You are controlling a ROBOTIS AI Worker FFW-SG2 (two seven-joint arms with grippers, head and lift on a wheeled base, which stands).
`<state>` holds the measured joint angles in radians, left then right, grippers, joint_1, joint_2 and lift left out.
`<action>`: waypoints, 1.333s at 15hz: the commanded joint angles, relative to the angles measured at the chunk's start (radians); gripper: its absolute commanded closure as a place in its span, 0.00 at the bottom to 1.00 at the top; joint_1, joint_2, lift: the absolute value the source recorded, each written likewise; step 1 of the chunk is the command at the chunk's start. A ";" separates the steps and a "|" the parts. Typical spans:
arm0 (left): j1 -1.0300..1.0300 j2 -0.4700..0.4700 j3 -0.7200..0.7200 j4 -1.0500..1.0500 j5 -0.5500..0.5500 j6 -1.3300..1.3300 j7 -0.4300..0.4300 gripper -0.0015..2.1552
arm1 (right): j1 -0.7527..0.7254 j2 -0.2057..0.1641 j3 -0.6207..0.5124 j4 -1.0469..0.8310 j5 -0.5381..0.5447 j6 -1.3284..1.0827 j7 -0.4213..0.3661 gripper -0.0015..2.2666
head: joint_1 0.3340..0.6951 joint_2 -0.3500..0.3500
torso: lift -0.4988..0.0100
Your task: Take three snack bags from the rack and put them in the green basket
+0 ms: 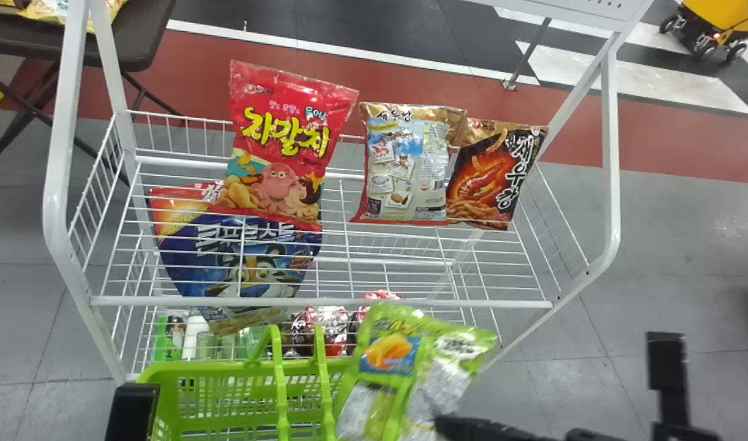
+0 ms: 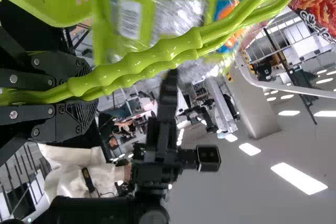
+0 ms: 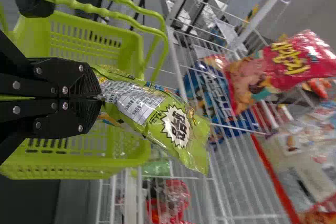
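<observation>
Nearest the head camera, the right gripper [image 1: 447,424] had its fingers pinched narrow on a green snack bag [image 1: 389,361], held above the green basket [image 1: 218,367], with the bag's free end reaching past the rim towards the rack [image 1: 362,302]. The left gripper [image 1: 132,409] had its fingers closed around the basket's handles [image 1: 280,389]. On the rack stood a red bag [image 1: 282,153], partly covering a blue one [image 1: 227,251], and a beige bag [image 1: 407,165] beside a black bag [image 1: 490,174]
</observation>
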<state>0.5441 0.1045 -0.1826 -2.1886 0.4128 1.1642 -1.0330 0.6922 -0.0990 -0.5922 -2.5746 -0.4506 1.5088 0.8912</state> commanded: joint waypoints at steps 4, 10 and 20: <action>0.020 0.003 0.005 -0.020 0.001 -0.002 -0.004 0.57 | 0.000 -0.047 0.253 0.117 0.101 -0.025 -0.026 0.89 | 1.00 0.00 | 0.97; 0.039 0.006 0.002 -0.039 0.000 -0.002 -0.006 0.57 | -0.040 -0.068 0.351 0.194 0.130 -0.037 -0.041 0.00 | 1.00 0.00 | 0.97; 0.033 0.006 0.009 -0.033 0.000 -0.002 -0.012 0.57 | -0.043 -0.099 0.127 0.129 0.043 0.055 0.041 0.02 | 1.00 0.00 | 0.97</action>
<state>0.5792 0.1105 -0.1729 -2.2222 0.4126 1.1621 -1.0445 0.6485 -0.2050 -0.4066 -2.4370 -0.3649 1.5668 0.9287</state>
